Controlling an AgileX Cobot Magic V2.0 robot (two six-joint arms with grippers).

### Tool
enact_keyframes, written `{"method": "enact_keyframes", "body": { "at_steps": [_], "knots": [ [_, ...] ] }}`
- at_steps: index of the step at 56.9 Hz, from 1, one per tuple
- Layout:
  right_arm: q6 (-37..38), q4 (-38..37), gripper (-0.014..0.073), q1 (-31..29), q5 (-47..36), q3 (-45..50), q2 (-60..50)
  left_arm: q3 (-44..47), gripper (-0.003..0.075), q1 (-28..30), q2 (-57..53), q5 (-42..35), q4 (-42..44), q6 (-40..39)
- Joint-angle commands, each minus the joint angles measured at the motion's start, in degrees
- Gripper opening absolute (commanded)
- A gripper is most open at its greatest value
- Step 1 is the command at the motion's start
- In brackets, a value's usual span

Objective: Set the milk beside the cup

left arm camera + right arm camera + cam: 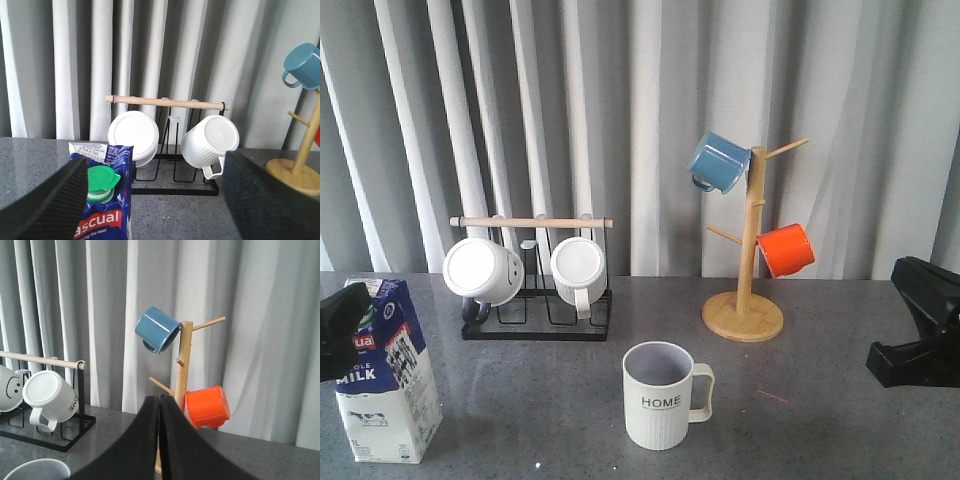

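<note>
While the milk [386, 372] stands upright at the near left edge of the table [800, 420], well apart from the cup [663, 395] at the centre front, the task looks to be at its first step: the approach for the grasp. The left gripper [150, 200] is wide open and holds nothing; in its wrist view one finger sits just beside the carton's top near the green cap [101, 183], and the other stands far off it, so the carton is not centred between the jaws. My judgement is that the next move calls for shifting the gripper to straddle the carton, closing on it, then carrying it rightward and setting it down just beside the cup.

The right gripper [159, 440] is closed with its fingers pressed together, empty, parked at the far right.

Behind, the black rack [536, 320] with a wooden bar holds two white mugs [484, 271], and the wooden mug tree [748, 260] carries a blue mug [719, 162] and an orange mug [787, 250]. Both stand toward the back, off the line between carton and cup. The cup's handle [703, 390] points right, away from the carton.
</note>
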Motion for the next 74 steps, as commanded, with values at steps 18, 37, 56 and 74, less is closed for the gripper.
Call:
{"method": "enact_keyframes", "body": {
  "at_steps": [18,37,56,74],
  "knots": [
    [0.10,-0.14,-0.0008,-0.43,-3.95,-1.88,-0.82,-7.60,0.0736,5.02,5.91,-7.35,-6.28,1.18],
    [0.10,-0.14,-0.0008,-0.43,-3.73,-1.88,-0.82,-12.17,0.0717,4.90,17.23,-4.68,1.41,-5.06],
    [0.10,-0.14,-0.0008,-0.43,-3.73,-1.88,-0.82,-12.17,0.0638,4.96,26.84,-8.22,2.76,-3.46],
    [0.10,-0.14,-0.0008,-0.43,-3.73,-1.88,-0.82,-12.17,0.0031,4.96,28.58,-14.88,2.40,-1.99]
  ]
}}
